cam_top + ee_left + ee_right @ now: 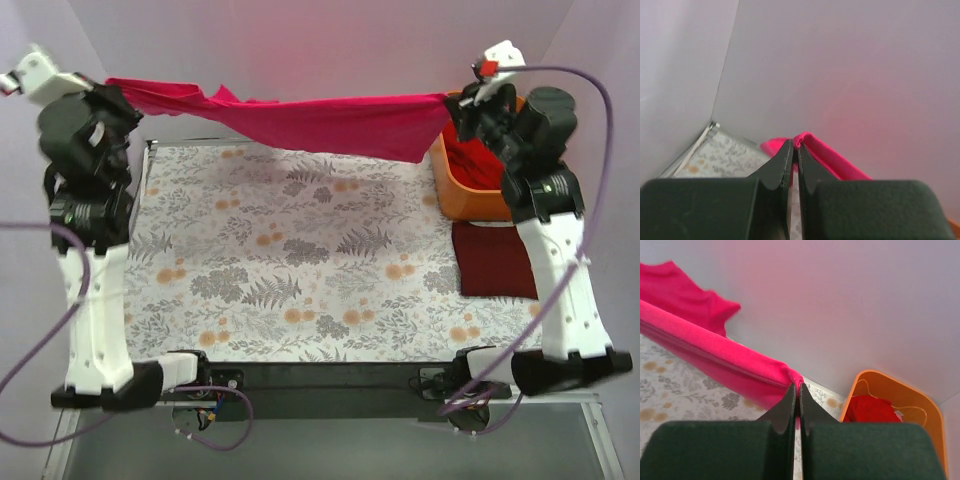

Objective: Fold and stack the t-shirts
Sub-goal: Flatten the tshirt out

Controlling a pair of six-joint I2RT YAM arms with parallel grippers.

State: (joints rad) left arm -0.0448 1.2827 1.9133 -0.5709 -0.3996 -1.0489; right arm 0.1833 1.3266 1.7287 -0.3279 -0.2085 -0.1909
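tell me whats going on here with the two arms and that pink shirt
The two arms are holding a pink t-shirt stretched out in the air between them, above the flowered cloth. The left gripper is pinched shut on one end and the right gripper on the other. A maroon shirt lies flat, apparently folded, beside the orange tub, which has a red shirt in it.

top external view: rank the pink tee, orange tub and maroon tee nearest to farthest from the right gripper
1. pink t-shirt: its right end is pinched in the right gripper, far side.
2. orange tub: just beside the gripper, far right.
3. maroon t-shirt: lying flat on the right, nearer the bottom of the view.
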